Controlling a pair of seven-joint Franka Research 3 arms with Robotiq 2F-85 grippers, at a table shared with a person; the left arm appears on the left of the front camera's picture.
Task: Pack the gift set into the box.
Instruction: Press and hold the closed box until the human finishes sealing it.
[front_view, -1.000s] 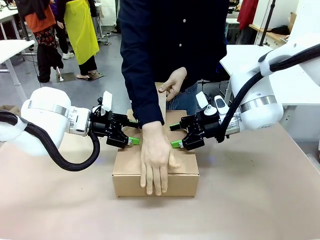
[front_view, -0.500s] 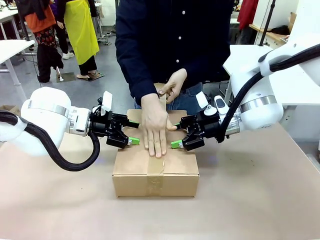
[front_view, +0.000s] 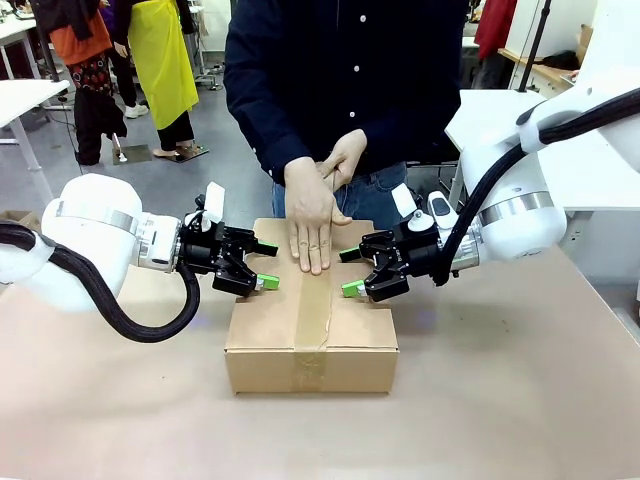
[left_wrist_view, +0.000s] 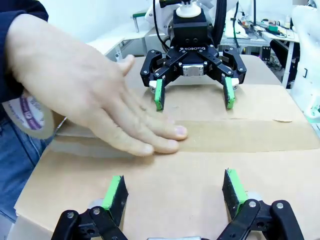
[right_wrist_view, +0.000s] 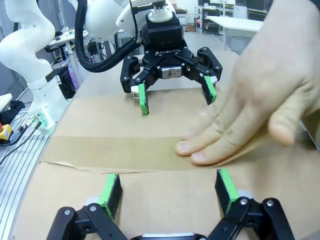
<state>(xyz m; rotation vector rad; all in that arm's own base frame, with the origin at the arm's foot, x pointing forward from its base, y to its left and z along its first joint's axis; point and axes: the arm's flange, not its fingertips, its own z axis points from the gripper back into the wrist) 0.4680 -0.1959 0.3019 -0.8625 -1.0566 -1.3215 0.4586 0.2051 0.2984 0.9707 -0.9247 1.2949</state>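
Front view: the box (front_view: 311, 325) sits closed mid-table, its tape (front_view: 313, 320) running near to far. The left gripper (front_view: 262, 268) and right gripper (front_view: 352, 272) are held wide open at its opposite sides, equally near; a hand (front_view: 311, 215) presses the far end.

Left wrist view: the tape (left_wrist_view: 240, 136) is seen crosswise between open pads (left_wrist_view: 114, 194).

Right wrist view: the same is seen, mirrored.

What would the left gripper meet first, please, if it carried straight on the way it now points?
Probably the person's hand, lying flat on the taped box across part of the left gripper's line; past it, the right gripper.
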